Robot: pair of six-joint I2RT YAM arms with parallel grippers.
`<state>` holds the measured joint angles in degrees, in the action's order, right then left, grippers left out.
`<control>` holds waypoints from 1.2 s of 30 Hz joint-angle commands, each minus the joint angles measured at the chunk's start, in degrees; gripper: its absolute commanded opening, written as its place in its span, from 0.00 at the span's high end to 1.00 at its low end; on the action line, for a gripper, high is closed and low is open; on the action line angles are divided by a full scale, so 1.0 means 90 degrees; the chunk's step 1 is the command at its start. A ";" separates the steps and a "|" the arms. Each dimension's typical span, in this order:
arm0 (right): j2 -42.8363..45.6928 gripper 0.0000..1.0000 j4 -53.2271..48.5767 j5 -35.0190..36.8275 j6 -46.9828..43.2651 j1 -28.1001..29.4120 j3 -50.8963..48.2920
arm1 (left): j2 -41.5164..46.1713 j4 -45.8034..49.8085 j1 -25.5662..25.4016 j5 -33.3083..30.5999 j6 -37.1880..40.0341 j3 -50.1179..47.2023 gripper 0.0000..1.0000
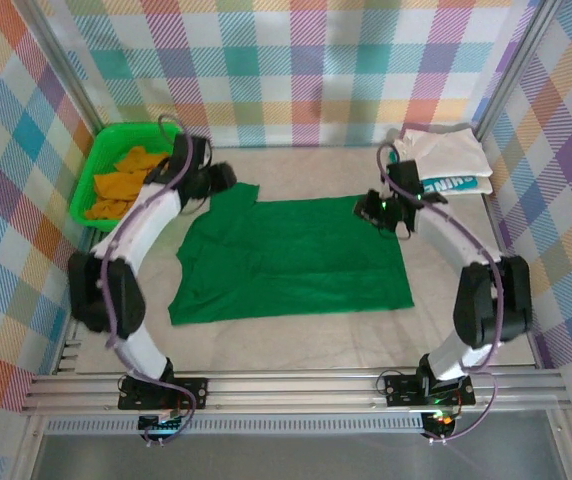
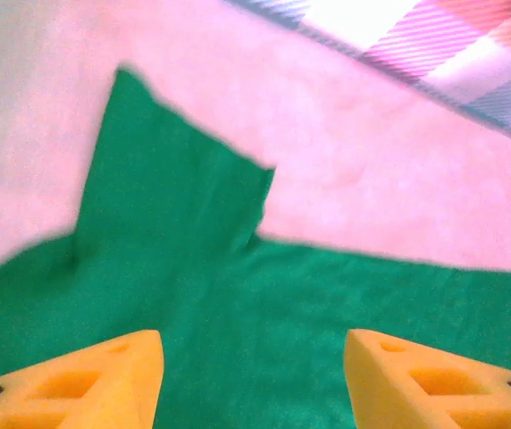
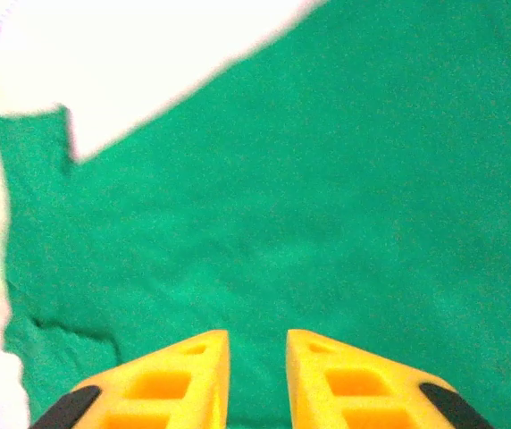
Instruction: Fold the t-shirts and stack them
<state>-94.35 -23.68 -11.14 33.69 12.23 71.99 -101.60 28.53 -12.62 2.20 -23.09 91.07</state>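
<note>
Progress looks to us about half made. At the far right corner of the table (image 1: 306, 165) the white shirt (image 1: 451, 150) lies in a compact bundle on top of the teal shirt (image 1: 456, 183), whose white lettering peeps out along the near edge. We take those two as folded and stacked, though we cannot see how neat the folds are. The dark green shirt (image 1: 286, 260) lies spread flat in the middle of the table, one short sleeve pointing toward the far left, with its near side already folded in. The orange shirt (image 1: 126, 180) lies crumpled in the bright green basket (image 1: 86, 190) at the far left and has not been started. The left gripper (image 2: 251, 380) hangs over the green shirt near that sleeve, fingers part open and holding nothing. The right gripper (image 3: 257, 375) hangs low over the cloth near the shirt's far right corner. Its fingers are drawn in to a narrow slit, and we see no cloth caught between them. We judge the step in hand to be taking the far edge of the green shirt for its next fold. After that come the remaining folds, the carry to the pile, and then the orange shirt from start to finish.
</note>
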 commanded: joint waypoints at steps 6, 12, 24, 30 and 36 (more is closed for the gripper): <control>-0.1662 0.69 -0.0133 -0.0632 -0.0958 -0.0506 0.1883 | -0.2980 0.1696 0.0297 -0.0263 0.0839 0.3555 0.41; -0.1832 0.66 -0.0198 -0.0621 -0.1165 -0.0627 0.2019 | -0.3606 0.1485 0.0473 -0.0381 0.0732 0.3859 0.40; -0.1202 0.63 0.0381 -0.0871 -0.0961 -0.0631 0.0914 | -0.4620 0.1570 0.0649 -0.0188 0.0550 0.4504 0.38; -0.0933 0.60 0.0605 -0.0804 -0.1130 -0.0636 0.0517 | -0.4801 0.1497 0.0686 -0.0127 0.0486 0.4530 0.38; -0.0803 0.56 0.0658 -0.0856 -0.1100 -0.0626 0.0344 | -0.4963 0.1524 0.0720 -0.0259 0.0444 0.4630 0.37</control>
<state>-104.27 -19.33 -17.47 24.69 6.39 76.47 -145.01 40.86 -6.92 0.45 -18.46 130.34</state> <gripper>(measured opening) 0.432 0.626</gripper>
